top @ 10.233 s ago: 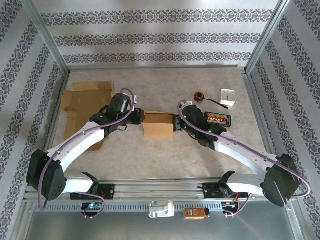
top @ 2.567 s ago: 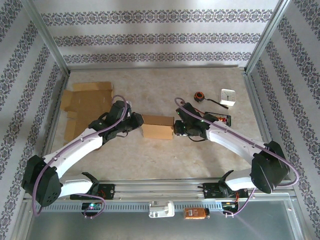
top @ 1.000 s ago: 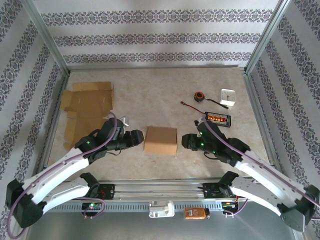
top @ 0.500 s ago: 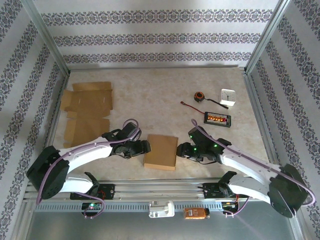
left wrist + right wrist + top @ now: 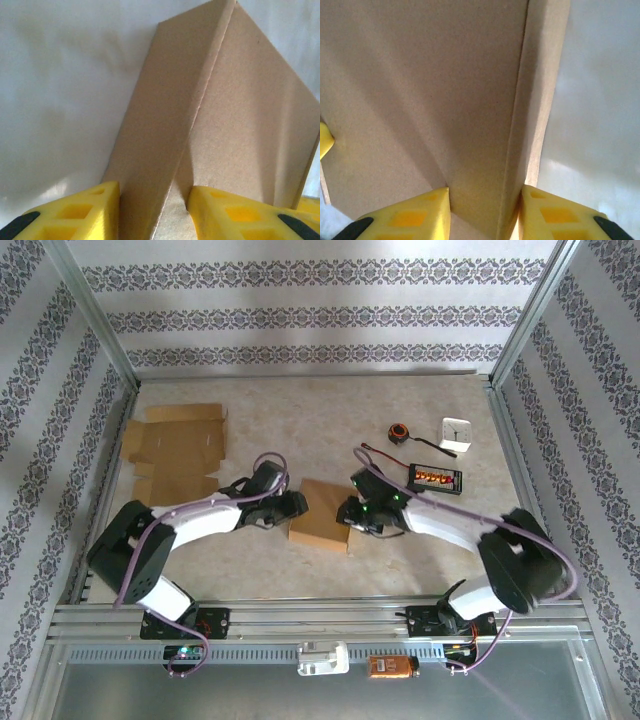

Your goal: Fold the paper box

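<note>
The paper box (image 5: pixel 322 512) is a closed brown cardboard box in the middle of the table, slightly skewed. My left gripper (image 5: pixel 297 505) is at its left side and my right gripper (image 5: pixel 347 512) at its right side. In the left wrist view a corner edge of the box (image 5: pixel 240 115) runs down between the yellow fingers (image 5: pixel 100 210), and the left gripper (image 5: pixel 152 210) is shut on it. In the right wrist view the right gripper (image 5: pixel 485 215) is likewise shut on a side edge of the box (image 5: pixel 420 90), both fingers (image 5: pixel 560 217) pressed against cardboard.
Flat unfolded cardboard sheets (image 5: pixel 175 455) lie at the back left. A white clock (image 5: pixel 456 432), a black and orange roll (image 5: pixel 398 432) and a black device with a cable (image 5: pixel 434 478) sit at the back right. The metal rail (image 5: pixel 320 620) borders the near edge.
The box has moved away from the near edge, back toward the table's middle. Both arms have folded in with it, and both grippers are wider open than before, on its sides.
</note>
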